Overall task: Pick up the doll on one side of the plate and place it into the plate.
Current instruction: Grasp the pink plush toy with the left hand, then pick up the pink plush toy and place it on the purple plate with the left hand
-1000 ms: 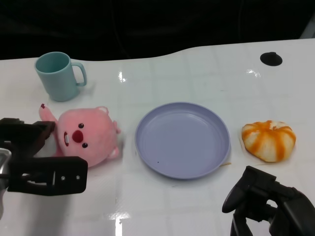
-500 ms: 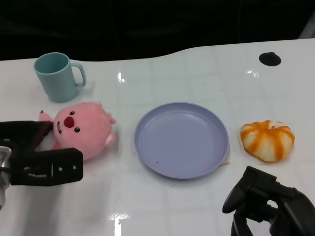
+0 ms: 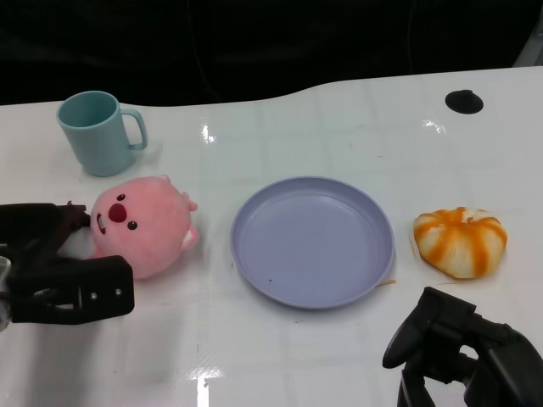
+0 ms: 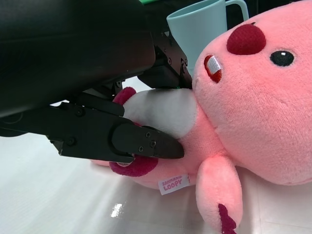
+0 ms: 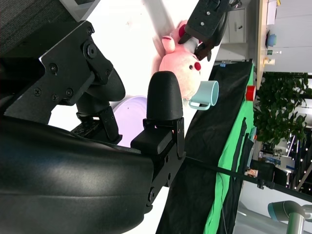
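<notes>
A pink plush doll (image 3: pixel 142 225) with a red nose lies on the white table, left of the lavender plate (image 3: pixel 314 298). My left hand (image 3: pixel 58 273) grips the doll from its left side. In the left wrist view black fingers (image 4: pixel 141 142) close around the doll's (image 4: pixel 253 97) white belly. The plate has nothing in it. My right hand (image 3: pixel 462 352) hovers low at the near right, holding nothing, fingers arched and apart. The right wrist view shows the doll (image 5: pixel 180 68) far off with my left hand (image 5: pixel 209 22) on it.
A teal cup (image 3: pixel 97 131) stands behind the doll at the far left. An orange-and-white striped plush (image 3: pixel 461 242) lies right of the plate. A black round disc (image 3: pixel 464 102) sits near the table's far right edge.
The doll has been rolled from face up towards the cup and drawn a little to the left, away from the plate, in my left hand. The right hand has stayed put.
</notes>
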Action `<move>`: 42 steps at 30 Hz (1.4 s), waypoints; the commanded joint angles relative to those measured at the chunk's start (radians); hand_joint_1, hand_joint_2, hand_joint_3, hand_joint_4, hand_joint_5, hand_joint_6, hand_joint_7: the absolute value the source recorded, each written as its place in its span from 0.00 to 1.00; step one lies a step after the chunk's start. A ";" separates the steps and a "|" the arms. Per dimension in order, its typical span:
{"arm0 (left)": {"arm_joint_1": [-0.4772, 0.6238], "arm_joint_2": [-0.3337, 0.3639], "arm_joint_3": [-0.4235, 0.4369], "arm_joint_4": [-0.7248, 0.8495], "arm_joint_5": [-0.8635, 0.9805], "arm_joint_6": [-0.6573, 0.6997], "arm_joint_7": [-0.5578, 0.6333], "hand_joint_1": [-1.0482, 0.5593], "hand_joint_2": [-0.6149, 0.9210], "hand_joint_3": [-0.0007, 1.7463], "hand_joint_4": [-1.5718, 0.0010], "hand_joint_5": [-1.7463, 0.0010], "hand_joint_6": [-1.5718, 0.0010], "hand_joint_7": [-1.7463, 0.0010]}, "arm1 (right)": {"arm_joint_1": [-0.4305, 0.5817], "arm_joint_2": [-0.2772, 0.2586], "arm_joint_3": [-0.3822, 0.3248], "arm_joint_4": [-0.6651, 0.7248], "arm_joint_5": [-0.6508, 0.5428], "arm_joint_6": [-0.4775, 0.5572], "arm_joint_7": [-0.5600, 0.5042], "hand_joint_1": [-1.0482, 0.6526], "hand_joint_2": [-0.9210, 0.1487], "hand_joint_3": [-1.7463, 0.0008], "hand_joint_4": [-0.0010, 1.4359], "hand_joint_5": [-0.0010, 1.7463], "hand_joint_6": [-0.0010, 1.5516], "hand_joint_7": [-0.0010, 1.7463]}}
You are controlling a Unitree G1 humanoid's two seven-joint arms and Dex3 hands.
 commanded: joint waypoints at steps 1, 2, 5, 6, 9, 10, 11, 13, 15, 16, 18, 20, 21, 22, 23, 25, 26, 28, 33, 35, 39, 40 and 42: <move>0.064 -0.010 0.009 0.017 -0.019 -0.016 0.089 0.52 1.00 0.15 0.53 0.02 0.58 0.19 | 0.001 -0.001 -0.003 -0.002 0.004 -0.001 -0.004 0.66 0.48 0.19 0.51 1.00 0.40 0.88; 0.067 -0.011 0.014 0.015 -0.022 -0.021 0.125 0.52 1.00 0.14 0.51 0.01 0.61 0.08 | 0.001 0.000 -0.004 -0.001 0.004 -0.003 -0.004 0.66 0.48 0.19 0.51 1.00 0.40 0.88; 0.075 -0.016 0.022 -0.004 -0.019 -0.016 0.228 0.53 1.00 0.14 0.46 0.00 0.61 0.01 | -0.002 -0.001 -0.006 0.005 0.002 -0.010 -0.004 0.67 0.48 0.20 0.51 1.00 0.40 0.88; 0.077 -0.017 0.024 -0.011 -0.022 -0.019 0.246 0.53 1.00 0.14 0.45 0.00 0.60 0.00 | -0.003 -0.002 -0.007 0.006 0.001 -0.011 -0.004 0.67 0.47 0.20 0.51 1.00 0.40 0.88; 0.090 -0.015 0.041 -0.064 -0.036 -0.022 0.281 0.52 0.91 0.34 0.43 0.00 0.60 0.00 | -0.005 -0.003 -0.009 0.004 -0.004 -0.007 -0.006 0.66 0.48 0.20 0.51 1.00 0.40 0.88; 0.094 -0.014 0.045 -0.077 -0.037 -0.021 0.286 0.52 0.88 0.39 0.43 0.00 0.59 0.00 | -0.004 -0.003 -0.009 0.003 -0.004 -0.006 -0.007 0.66 0.48 0.20 0.51 1.00 0.40 0.88; 0.096 -0.014 0.046 -0.089 -0.033 -0.011 0.290 0.52 0.85 0.42 0.43 0.00 0.59 0.00 | -0.005 -0.003 -0.009 0.006 -0.006 -0.007 -0.007 0.67 0.48 0.20 0.51 1.00 0.40 0.88; 0.099 -0.012 0.047 -0.105 -0.026 0.005 0.301 0.53 0.83 0.44 0.43 0.00 0.60 0.00 | -0.006 -0.003 -0.009 0.012 -0.006 -0.012 -0.007 0.67 0.48 0.20 0.50 1.00 0.40 0.88; 0.105 -0.010 0.055 -0.127 -0.029 0.014 0.306 0.55 0.79 0.46 0.43 0.00 0.60 0.00 | -0.007 -0.003 -0.008 0.018 -0.007 -0.017 -0.007 0.67 0.48 0.20 0.50 1.00 0.40 0.88; 0.109 -0.009 0.059 -0.138 -0.032 0.017 0.310 0.55 0.78 0.46 0.43 0.00 0.60 0.00 | -0.008 -0.003 -0.008 0.019 -0.005 -0.014 -0.007 0.67 0.48 0.20 0.50 1.00 0.40 0.88; 0.117 -0.005 0.072 -0.174 -0.041 0.022 0.299 0.54 0.78 0.48 0.43 0.00 0.60 0.00 | -0.012 -0.001 -0.008 0.020 -0.001 -0.011 -0.006 0.66 0.48 0.20 0.50 1.00 0.40 0.88; 0.122 -0.003 0.081 -0.203 -0.046 0.021 0.292 0.53 0.79 0.49 0.43 0.00 0.59 0.00 | -0.016 0.002 -0.005 0.031 -0.001 -0.021 -0.007 0.67 0.48 0.20 0.50 1.00 0.40 0.89; 0.126 -0.004 0.084 -0.219 -0.045 0.020 0.293 0.53 0.78 0.51 0.42 0.00 0.59 0.00 | -0.019 0.003 -0.003 0.040 -0.003 -0.028 -0.007 0.67 0.48 0.20 0.50 1.00 0.40 0.89; 0.129 -0.004 0.087 -0.236 -0.043 0.021 0.293 0.53 0.77 0.52 0.42 0.00 0.59 0.00 | -0.021 0.004 -0.002 0.046 -0.004 -0.033 -0.008 0.67 0.48 0.20 0.50 1.00 0.40 0.89; 0.134 -0.004 0.090 -0.252 -0.042 0.016 0.297 0.53 0.76 0.53 0.42 0.00 0.59 0.00 | -0.023 0.005 0.000 0.052 -0.006 -0.036 -0.009 0.67 0.48 0.19 0.50 1.00 0.40 0.89; 0.143 -0.005 0.093 -0.293 -0.036 0.026 0.289 0.54 0.74 0.54 0.42 0.00 0.58 0.00 | -0.025 0.007 0.004 0.054 -0.006 -0.026 -0.012 0.66 0.49 0.19 0.51 1.00 0.40 0.89; 0.149 -0.007 0.096 -0.316 -0.038 0.027 0.281 0.53 0.74 0.55 0.42 0.00 0.58 0.00 | -0.026 0.008 0.005 0.053 -0.006 -0.023 -0.013 0.66 0.49 0.19 0.51 1.00 0.40 0.89; 0.157 -0.010 0.099 -0.365 -0.038 0.040 0.257 0.54 0.73 0.55 0.42 0.00 0.58 0.00 | -0.026 0.009 0.008 0.050 -0.009 -0.017 -0.016 0.66 0.49 0.19 0.50 1.00 0.40 0.89; 0.180 -0.041 0.102 -0.504 -0.050 0.100 0.165 0.54 0.74 0.57 0.42 0.00 0.58 0.00 | -0.022 0.011 0.013 0.057 -0.017 -0.032 -0.016 0.68 0.47 0.20 0.50 1.00 0.40 0.89; 0.187 -0.056 0.102 -0.542 -0.052 0.119 0.134 0.53 0.73 0.57 0.42 0.00 0.57 0.00 | -0.021 0.010 0.014 0.057 -0.018 -0.034 -0.015 0.68 0.47 0.20 0.50 1.00 0.40 0.89; 0.184 -0.110 0.107 -0.613 -0.072 0.200 0.040 0.53 0.73 0.60 0.42 0.00 0.56 0.00 | -0.016 0.009 0.018 0.051 -0.013 -0.030 -0.012 0.68 0.47 0.21 0.50 1.00 0.39 0.89; 0.184 -0.117 0.108 -0.624 -0.074 0.212 0.028 0.53 0.73 0.61 0.42 0.00 0.56 0.00 | -0.016 0.009 0.018 0.051 -0.013 -0.030 -0.012 0.67 0.47 0.21 0.50 1.00 0.39 0.89; 0.176 -0.145 0.108 -0.644 -0.092 0.234 -0.001 0.53 0.73 0.62 0.42 0.00 0.56 0.00 | -0.012 0.007 0.019 0.048 -0.012 -0.029 -0.011 0.67 0.47 0.21 0.50 1.00 0.39 0.89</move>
